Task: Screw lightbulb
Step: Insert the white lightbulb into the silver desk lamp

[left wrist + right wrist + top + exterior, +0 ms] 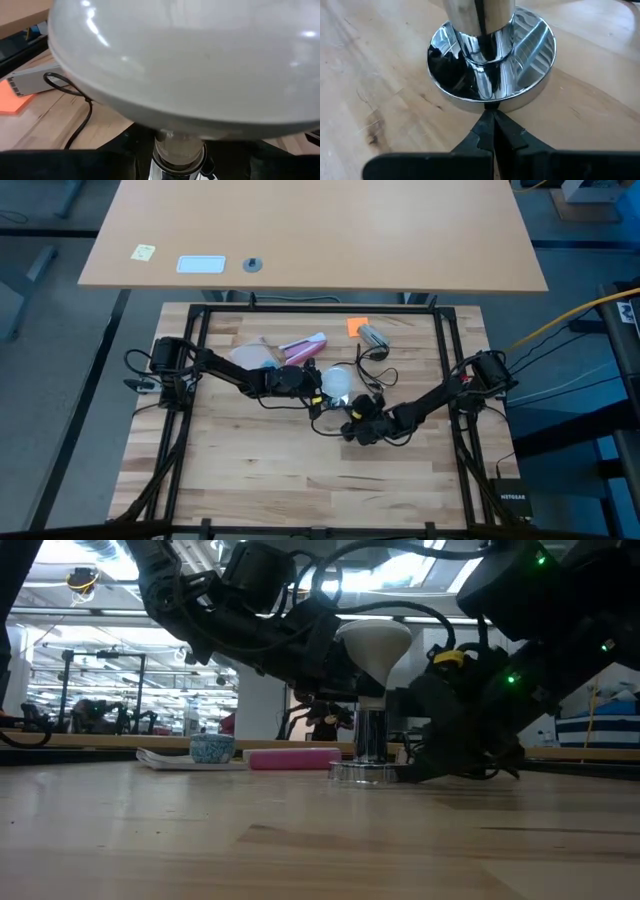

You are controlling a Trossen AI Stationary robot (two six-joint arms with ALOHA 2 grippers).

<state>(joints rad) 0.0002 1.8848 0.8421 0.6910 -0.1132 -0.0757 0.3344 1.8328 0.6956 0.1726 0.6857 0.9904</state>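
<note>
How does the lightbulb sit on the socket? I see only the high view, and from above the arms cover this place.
Observer: In the low view the lightbulb stands upright, and its neck goes down into the chrome socket.
Operator: And the right hand, is it open?
Observer: No. The right wrist view shows the right hand shut, with its tips against the rim of the socket's round base, low on the table.

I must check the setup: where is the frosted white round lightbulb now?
In the high view the frosted white round lightbulb is near the table's middle, between both grippers. In the low view it stands upright in the shiny chrome socket.
</note>
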